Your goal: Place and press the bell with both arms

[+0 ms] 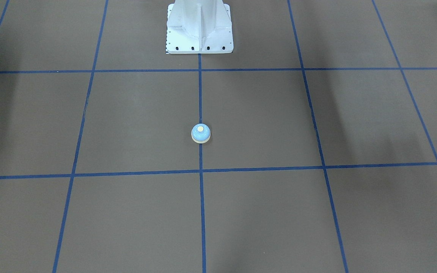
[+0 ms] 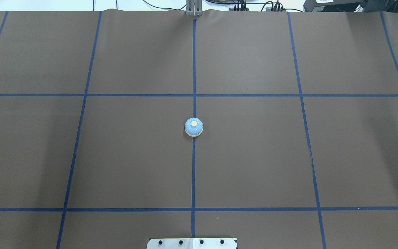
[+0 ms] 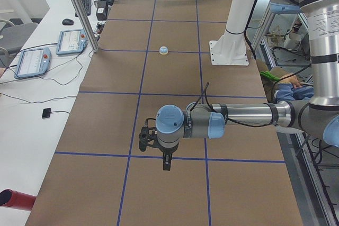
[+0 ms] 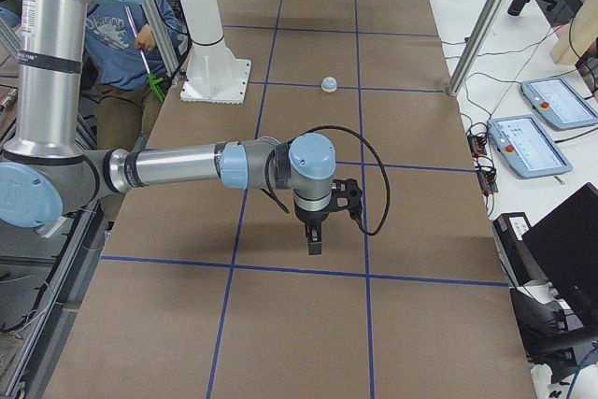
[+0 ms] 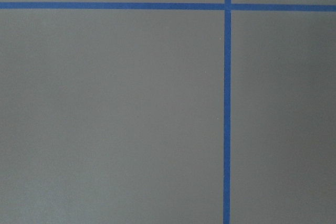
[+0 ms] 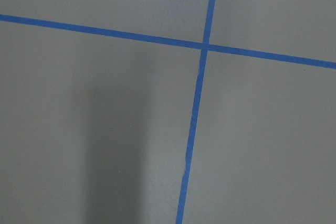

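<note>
My left arm (image 3: 249, 114), a silver and grey tube with light-blue joint caps, reached out level over the brown paper-covered worktop (image 2: 133, 155), which was marked with a grid of blue tape lines (image 2: 193, 173). My black two-finger left hand (image 3: 166, 162) hung from it pointing straight down near one cross line, touching nothing. It showed only from the side, so I could not tell whether it was wide or narrow. My left wrist camera saw just bare brown surface and a crossing of tape. In the middle of the worktop the small light-blue dome-shaped desk bell (image 2: 193, 127), with its cream base rim and cream round button, sat upright on the centre tape line between two cross lines. It stood out in front of the white bolted metal pedestal (image 1: 199, 30), well apart from both of my hands and free of any grip. My right arm (image 4: 177, 167) stretched level in the same manner, and my black right hand (image 4: 314, 245) pointed down over the worktop near a cross line, holding nothing. Whether it was wide or narrow I could not tell either, and its wrist camera showed only brown surface and crossing tape.
</note>
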You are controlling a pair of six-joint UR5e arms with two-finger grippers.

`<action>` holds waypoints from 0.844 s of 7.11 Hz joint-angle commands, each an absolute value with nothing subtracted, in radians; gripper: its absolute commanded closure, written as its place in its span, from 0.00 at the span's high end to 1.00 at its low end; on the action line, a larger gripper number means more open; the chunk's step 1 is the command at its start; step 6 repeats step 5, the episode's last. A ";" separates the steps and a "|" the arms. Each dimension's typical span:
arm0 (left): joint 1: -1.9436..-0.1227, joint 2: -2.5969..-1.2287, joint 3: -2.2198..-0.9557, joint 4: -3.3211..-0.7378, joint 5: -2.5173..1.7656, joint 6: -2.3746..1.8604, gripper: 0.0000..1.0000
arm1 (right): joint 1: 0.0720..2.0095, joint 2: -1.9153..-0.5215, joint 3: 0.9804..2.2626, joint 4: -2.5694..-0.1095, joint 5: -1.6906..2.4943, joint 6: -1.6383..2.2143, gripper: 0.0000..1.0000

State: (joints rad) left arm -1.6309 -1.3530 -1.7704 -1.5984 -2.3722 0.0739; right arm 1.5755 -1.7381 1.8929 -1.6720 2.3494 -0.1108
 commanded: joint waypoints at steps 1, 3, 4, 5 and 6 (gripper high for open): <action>-1.621 -1.356 -1.767 -1.601 -2.370 0.078 1.00 | 1.575 -1.741 1.893 -1.671 2.350 -0.114 1.00; -1.621 -1.356 -1.772 -1.601 -2.370 0.084 1.00 | 1.575 -1.747 1.885 -1.672 2.350 -0.110 1.00; -1.621 -1.355 -1.775 -1.603 -2.375 0.086 1.00 | 1.575 -1.746 1.885 -1.671 2.350 -0.112 1.00; -1.621 -1.355 -1.775 -1.603 -2.378 0.086 1.00 | 1.575 -1.746 1.885 -1.671 2.349 -0.115 1.00; -1.621 -1.355 -1.775 -1.603 -2.378 0.086 1.00 | 1.575 -1.746 1.885 -1.671 2.349 -0.115 1.00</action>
